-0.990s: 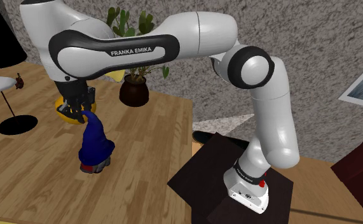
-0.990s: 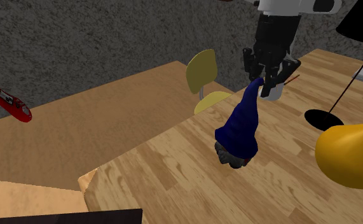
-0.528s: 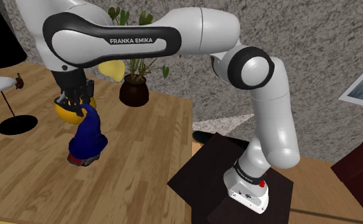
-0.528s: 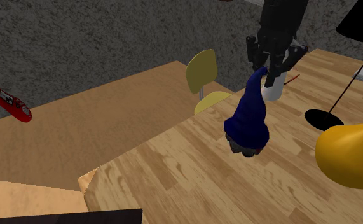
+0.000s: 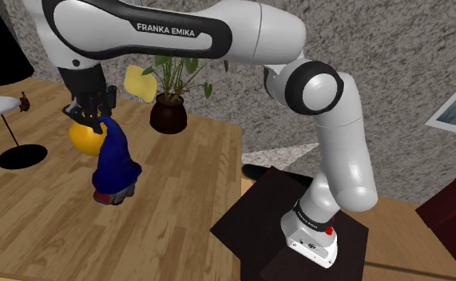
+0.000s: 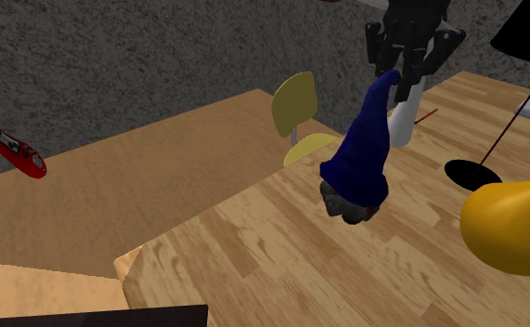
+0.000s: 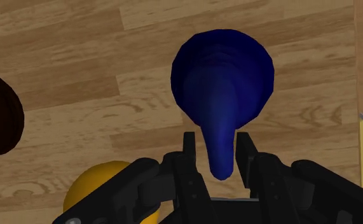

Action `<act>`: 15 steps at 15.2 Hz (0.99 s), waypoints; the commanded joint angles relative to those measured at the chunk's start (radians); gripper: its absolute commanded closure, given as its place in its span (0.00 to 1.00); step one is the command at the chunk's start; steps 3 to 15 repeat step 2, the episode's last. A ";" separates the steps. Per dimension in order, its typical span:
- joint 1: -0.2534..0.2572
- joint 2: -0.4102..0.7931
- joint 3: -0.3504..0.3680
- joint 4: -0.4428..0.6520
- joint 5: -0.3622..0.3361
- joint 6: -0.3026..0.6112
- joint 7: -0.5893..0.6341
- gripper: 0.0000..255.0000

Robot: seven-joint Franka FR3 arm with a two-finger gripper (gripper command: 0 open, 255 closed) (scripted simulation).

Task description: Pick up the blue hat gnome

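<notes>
Far to the shoulder view's left of the gripper (image 5: 97,124): a flat black lamp foot (image 5: 22,157) on the wooden table (image 5: 178,215), with its pale plank lines. Close by the gripper, just past it: a smooth, round yellow ball shape (image 5: 85,140).

Right under the gripper: the blue hat gnome (image 5: 116,164), hanging by its hat. Squeezed at the thin hat tip from both sides by the two black fingers (image 7: 189,156), shut down to a narrow gap. Long like a cone, tip up, wide end down toward the wood, leaning a little. Smooth dark blue hat, bent near the top. Small, lumpy grey body with a bit of red under the brim.

Off to the right of the gripper: a round dark pot (image 5: 168,116) with green leaves.
</notes>
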 commanded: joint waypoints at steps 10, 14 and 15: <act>0.004 0.003 -0.001 0.023 -0.001 -0.017 -0.003 1.00; 0.004 0.003 -0.001 0.023 -0.001 -0.017 -0.003 1.00; 0.004 0.003 -0.001 0.023 -0.001 -0.017 -0.003 1.00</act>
